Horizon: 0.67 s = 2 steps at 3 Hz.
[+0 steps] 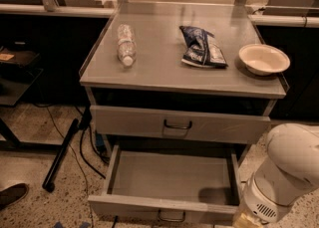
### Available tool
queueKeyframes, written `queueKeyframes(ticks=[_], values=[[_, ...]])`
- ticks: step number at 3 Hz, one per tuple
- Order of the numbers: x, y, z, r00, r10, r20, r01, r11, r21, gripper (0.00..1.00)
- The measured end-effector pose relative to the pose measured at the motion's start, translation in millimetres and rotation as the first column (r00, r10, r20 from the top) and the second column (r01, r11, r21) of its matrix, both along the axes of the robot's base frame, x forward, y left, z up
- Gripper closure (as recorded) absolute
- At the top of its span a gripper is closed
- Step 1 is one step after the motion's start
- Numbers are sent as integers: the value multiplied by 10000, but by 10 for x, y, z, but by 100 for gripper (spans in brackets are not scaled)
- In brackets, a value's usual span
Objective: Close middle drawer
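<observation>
The middle drawer [172, 177] is pulled wide open at the bottom of the grey cabinet. It is shallow and plain grey inside, with nothing in it. Its low front panel [149, 207] carries a small dark loop handle [172, 217] at centre. My white arm [284, 177] comes in from the lower right. My gripper [247, 220] is at the bottom edge of the view, just outside the drawer's front right corner, and only its tan base shows.
A taller-fronted drawer [177, 125] above is nearly shut. On the cabinet top [159, 67] lie a plastic bottle [125, 45], a blue chip bag [202, 47] and a white bowl [264, 58]. A black pole [60, 155] and cables lie on the floor at left.
</observation>
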<state>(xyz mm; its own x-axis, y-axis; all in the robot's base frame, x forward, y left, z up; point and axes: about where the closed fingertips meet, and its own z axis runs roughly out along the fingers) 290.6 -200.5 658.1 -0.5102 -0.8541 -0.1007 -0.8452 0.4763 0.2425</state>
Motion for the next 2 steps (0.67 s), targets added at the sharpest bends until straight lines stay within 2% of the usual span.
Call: queueKeyframes(ticks=[1,2], values=[[-1,0,0,10000,1,-3,-1,10000,-1,100],[-84,103,-328,9984,-26,-557,38,9998,219,100]])
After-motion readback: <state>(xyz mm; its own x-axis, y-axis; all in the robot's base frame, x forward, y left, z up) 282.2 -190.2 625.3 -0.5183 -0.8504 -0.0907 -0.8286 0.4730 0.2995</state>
